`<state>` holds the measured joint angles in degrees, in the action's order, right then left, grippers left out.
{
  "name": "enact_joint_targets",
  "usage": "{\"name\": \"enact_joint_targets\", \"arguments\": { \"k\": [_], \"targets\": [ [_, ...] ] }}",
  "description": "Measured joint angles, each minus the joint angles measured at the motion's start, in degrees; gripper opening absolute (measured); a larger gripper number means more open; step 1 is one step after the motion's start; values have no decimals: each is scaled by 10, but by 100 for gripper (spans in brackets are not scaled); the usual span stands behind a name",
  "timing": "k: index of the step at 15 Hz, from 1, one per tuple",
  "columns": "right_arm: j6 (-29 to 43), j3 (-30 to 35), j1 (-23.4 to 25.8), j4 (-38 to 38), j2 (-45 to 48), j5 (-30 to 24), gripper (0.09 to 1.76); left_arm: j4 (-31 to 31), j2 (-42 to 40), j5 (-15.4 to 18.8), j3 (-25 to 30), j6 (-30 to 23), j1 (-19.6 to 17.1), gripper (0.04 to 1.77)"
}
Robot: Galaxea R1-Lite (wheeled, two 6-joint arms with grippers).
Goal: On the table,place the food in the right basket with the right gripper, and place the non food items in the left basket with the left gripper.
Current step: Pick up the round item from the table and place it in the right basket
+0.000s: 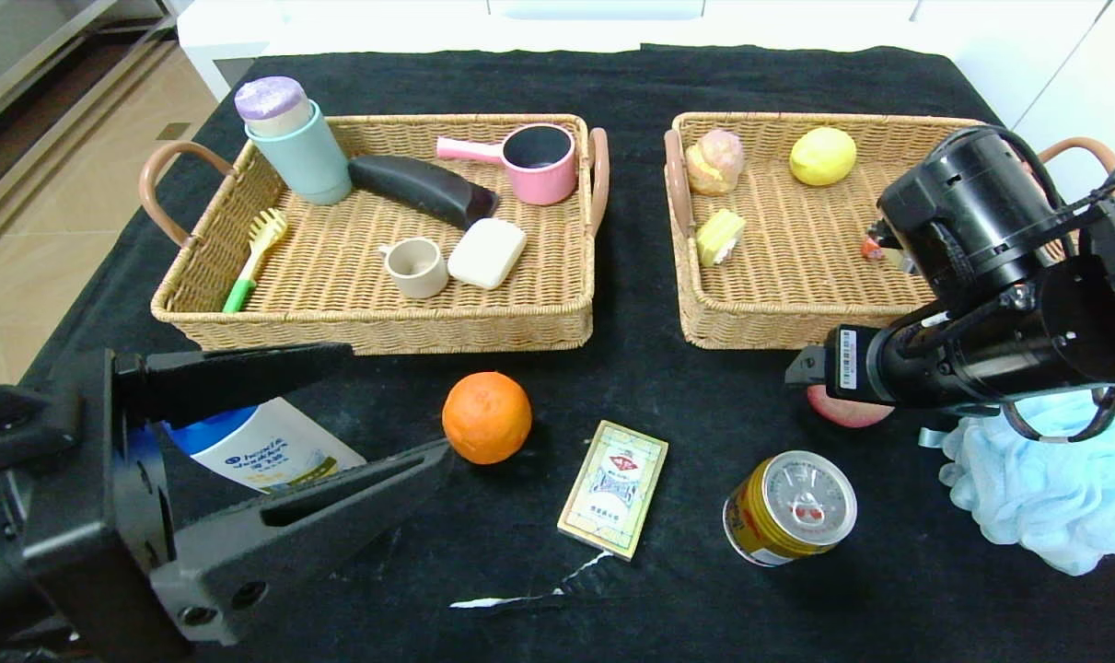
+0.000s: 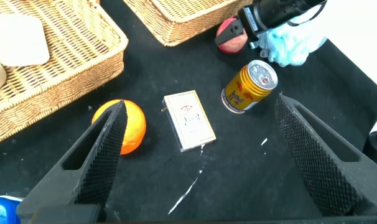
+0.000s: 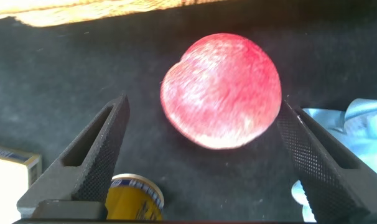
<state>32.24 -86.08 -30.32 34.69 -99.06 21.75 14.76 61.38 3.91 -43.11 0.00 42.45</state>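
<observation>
Nearest to me, my left gripper (image 1: 336, 405) hangs low at the table's (image 1: 704, 608) front left corner with its fingers spread wide and nothing between them; the white shampoo bottle (image 1: 262, 451) lies on the cloth just beneath it, so I judge that arm is placed for the first non-food pick; for now it only waits. Just beyond, in a loose row across the black cloth: the orange (image 1: 486, 416), the flat card box (image 1: 613, 487) and the gold drink can (image 1: 790, 508) standing upright, all apart from one another; the pale-blue bath pouf (image 1: 1045, 488) sits at the right edge. My right gripper (image 3: 201, 162) is the one at work; its jaws stand open on either side of the peach (image 3: 223, 90), pads not yet touching the skin, lined up to close on it. The peach lies on the cloth just before the right basket (image 1: 796, 322), a short lift from where it belongs. Farther back, that basket already holds a lemon (image 1: 822, 156) and small cakes; the left basket (image 1: 382, 322) holds cups, a brush and a small pan.
</observation>
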Motion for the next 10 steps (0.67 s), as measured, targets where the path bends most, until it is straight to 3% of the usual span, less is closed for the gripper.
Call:
{"name": "enact_joint_targets", "arguments": {
  "k": [10],
  "targets": [
    [0, 4, 15, -19, -19, -1, 171, 0, 0, 1, 5, 0, 0, 172]
  ]
}}
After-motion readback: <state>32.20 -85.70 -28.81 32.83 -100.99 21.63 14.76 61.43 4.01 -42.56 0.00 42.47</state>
